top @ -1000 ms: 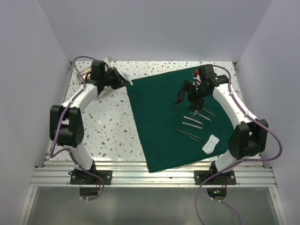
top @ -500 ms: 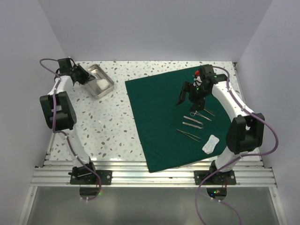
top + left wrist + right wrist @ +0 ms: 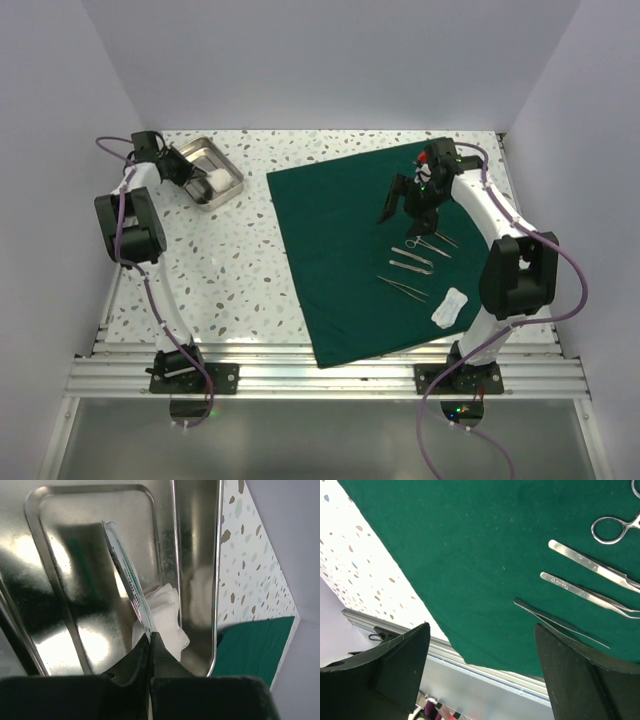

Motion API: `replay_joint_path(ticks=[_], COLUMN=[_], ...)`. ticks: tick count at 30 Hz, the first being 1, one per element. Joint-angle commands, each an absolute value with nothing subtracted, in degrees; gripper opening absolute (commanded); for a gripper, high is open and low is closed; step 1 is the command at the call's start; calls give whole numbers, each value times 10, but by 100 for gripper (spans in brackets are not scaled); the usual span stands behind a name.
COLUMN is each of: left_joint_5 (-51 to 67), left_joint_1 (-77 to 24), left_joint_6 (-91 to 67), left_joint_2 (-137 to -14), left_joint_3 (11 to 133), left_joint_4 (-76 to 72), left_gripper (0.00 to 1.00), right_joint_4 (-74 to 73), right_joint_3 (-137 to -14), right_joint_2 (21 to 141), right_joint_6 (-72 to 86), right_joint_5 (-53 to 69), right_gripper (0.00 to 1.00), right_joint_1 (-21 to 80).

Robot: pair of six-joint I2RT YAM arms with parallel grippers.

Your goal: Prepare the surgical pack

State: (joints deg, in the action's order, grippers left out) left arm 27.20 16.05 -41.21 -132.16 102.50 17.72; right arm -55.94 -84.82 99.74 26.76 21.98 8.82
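The dark green drape [image 3: 340,250] lies flat on the right half of the table; it also shows in the left wrist view [image 3: 255,645] and the right wrist view [image 3: 470,540]. My left gripper [image 3: 187,171] reaches into the steel tray [image 3: 232,180]. In the wrist view it [image 3: 151,634] is shut on the edge of a thin flat packet [image 3: 127,575], which stands on edge over white gauze [image 3: 167,615] in the tray [image 3: 218,580]. My right gripper [image 3: 403,210] hovers open and empty above the drape, its fingers wide apart [image 3: 480,675].
Ring-handled forceps [image 3: 425,243] and three tweezers [image 3: 410,265] [image 3: 402,288] lie on the drape's right part, seen close in the right wrist view [image 3: 590,565]. A white gauze piece [image 3: 451,307] lies near the drape's front right corner. Bare speckled tabletop [image 3: 220,260] lies left of the drape.
My left arm swung from beside the drape's far left corner back to the far left, uncovering the tray, then edged into the tray. The right arm has barely moved.
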Motion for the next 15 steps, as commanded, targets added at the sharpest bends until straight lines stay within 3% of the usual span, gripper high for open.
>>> replay_joint_path(ticks=[1, 13, 15], left_joint_5=[266, 279, 279], left_joint_1=[180, 199, 200], left_joint_6=[-420, -422, -424], left_joint_2=[-1324, -1356, -1361], left_joint_3=[1063, 1090, 1094], left_joint_4=[166, 192, 199], left_gripper=[0, 0, 15], right_joint_4=[-562, -548, -548], right_joint_3=[-870, -857, -851], right_joint_2=[1005, 1002, 996], right_joint_6=[267, 291, 294], right_joint_5=[218, 215, 214], right_gripper=[89, 90, 90], right_joint_1=[84, 84, 84])
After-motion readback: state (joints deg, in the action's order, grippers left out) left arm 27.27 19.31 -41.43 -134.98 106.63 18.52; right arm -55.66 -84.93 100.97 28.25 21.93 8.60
